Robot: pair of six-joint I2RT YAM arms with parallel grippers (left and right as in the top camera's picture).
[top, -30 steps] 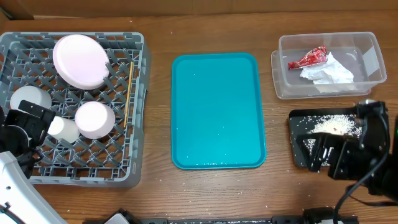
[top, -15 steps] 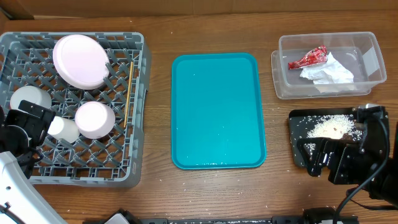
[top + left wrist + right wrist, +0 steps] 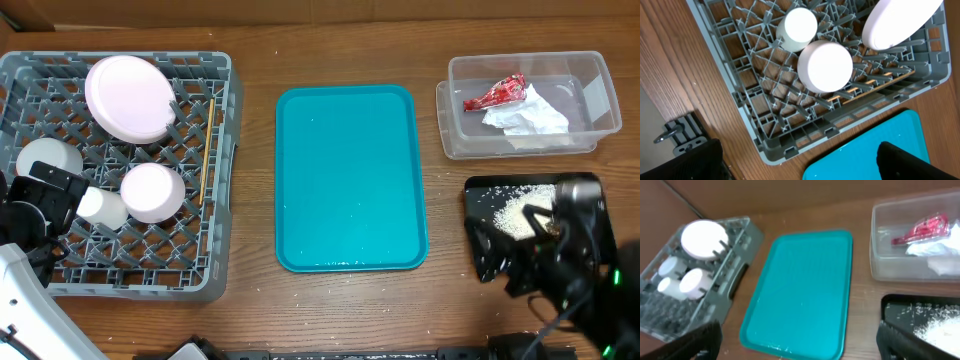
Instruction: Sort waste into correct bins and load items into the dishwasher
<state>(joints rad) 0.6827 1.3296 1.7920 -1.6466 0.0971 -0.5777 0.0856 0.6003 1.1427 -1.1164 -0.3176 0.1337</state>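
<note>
The grey dish rack [image 3: 225, 120] at the left holds the large pinkish plate [image 3: 128, 97], a pale upturned bowl [image 3: 152, 192], the small white cup [image 3: 100, 207], a white dish [image 3: 48, 160] and the chopsticks [image 3: 207, 150]. My left gripper [image 3: 35, 215] is open and empty over the rack's left side. The clear tub [image 3: 590, 75] holds the red wrapper [image 3: 495, 93] and the white napkin [image 3: 528, 117]. The black tray [image 3: 480, 195] holds rice [image 3: 515, 210]. My right gripper [image 3: 535, 262] is open and empty over the black tray's near part. The brown scrap is not discernible.
The teal serving tray [image 3: 350, 180] lies in the middle of the table, with a few rice grains near its front edge. It also shows in the right wrist view [image 3: 805, 285]. A few stray grains lie on the wood before the teal tray.
My right arm has shifted and turned over the black tray, now leaving its far right corner uncovered. The left arm and the rack's contents have not moved.
</note>
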